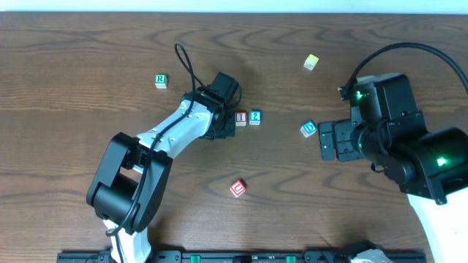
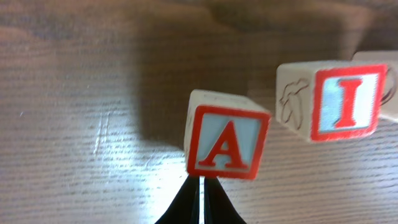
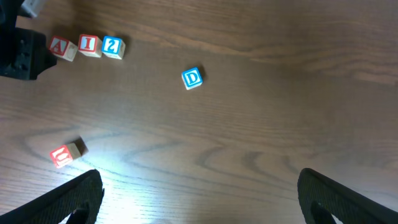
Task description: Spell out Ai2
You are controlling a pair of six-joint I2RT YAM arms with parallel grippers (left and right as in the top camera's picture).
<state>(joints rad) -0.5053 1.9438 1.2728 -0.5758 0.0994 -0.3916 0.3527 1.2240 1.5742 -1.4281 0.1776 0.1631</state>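
The red A block stands on the wood table just past the tips of my left gripper, whose fingers are shut together and touch its near face. The red I block sits a small gap to its right, and an edge of the blue 2 block shows beyond it. In the right wrist view the A, I and 2 stand in a row. Overhead, the left gripper covers the A beside the I and 2. My right gripper is open and empty.
A blue D block lies just left of the right gripper. A red block lies nearer the front. A green R block sits at the back left and a yellow block at the back.
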